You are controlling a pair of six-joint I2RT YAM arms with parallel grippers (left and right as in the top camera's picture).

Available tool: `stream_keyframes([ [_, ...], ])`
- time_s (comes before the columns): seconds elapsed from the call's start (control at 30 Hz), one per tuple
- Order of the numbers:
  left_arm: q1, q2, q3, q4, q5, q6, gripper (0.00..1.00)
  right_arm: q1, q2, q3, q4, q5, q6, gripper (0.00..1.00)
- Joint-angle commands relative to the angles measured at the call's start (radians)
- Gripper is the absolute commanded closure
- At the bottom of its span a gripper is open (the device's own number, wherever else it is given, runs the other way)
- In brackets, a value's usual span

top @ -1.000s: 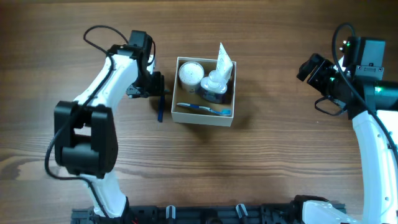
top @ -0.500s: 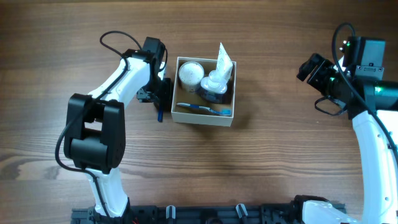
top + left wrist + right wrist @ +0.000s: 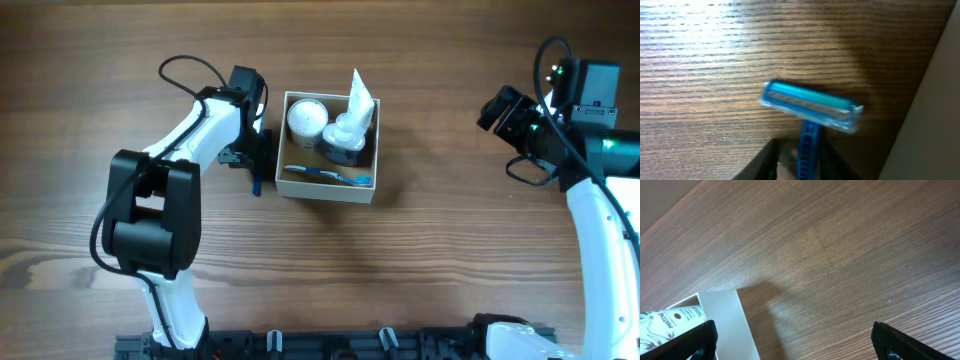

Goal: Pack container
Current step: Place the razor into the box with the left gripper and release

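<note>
The left gripper point(image 3: 254, 160) hovers low over the table point(image 3: 420, 260), just left of the box. Its fingers point(image 3: 765, 162) stand narrow on either side of a blue razor's point(image 3: 810, 107) handle. I cannot tell whether they have it pinched. The razor lies flat on the wood, close beside the container point(image 3: 327, 187), which sits a little left of the table's middle.

The container looks light, with stiff but thin cardboard walls, so a bump would likely slide it. An upper wall edge seems the best place to hold it. Inside it are a white-lidded jar point(image 3: 305, 119), a pump bottle point(image 3: 345, 140), a tall tube point(image 3: 361, 95) and a toothbrush point(image 3: 322, 173) along the near wall. Little free floor remains, and the left wall stands between razor and box.

The right gripper point(image 3: 792, 332) hangs well apart at the far right, spread wide and empty.
</note>
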Motion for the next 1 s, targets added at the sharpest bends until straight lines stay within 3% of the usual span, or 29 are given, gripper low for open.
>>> stream_keyframes([
  [0.0,0.003,0.014,-0.02,0.006,0.004,-0.003,0.81,-0.002,0.011,0.018,0.0,-0.01,0.008,0.0],
  [0.2,0.004,0.014,-0.02,0.005,-0.007,-0.002,0.96,-0.002,0.01,0.018,0.0,-0.01,0.008,0.0],
  [0.37,0.028,-0.01,-0.005,-0.031,-0.016,-0.002,0.96,-0.002,0.01,0.018,0.0,-0.01,0.008,0.0],
  [0.63,0.054,-0.171,0.193,-0.265,-0.053,0.004,0.96,-0.002,0.011,0.018,0.0,-0.01,0.008,0.01],
  [0.97,-0.172,-0.36,0.218,-0.241,-0.025,0.322,0.96,-0.002,0.011,0.018,0.0,-0.01,0.008,0.0],
])
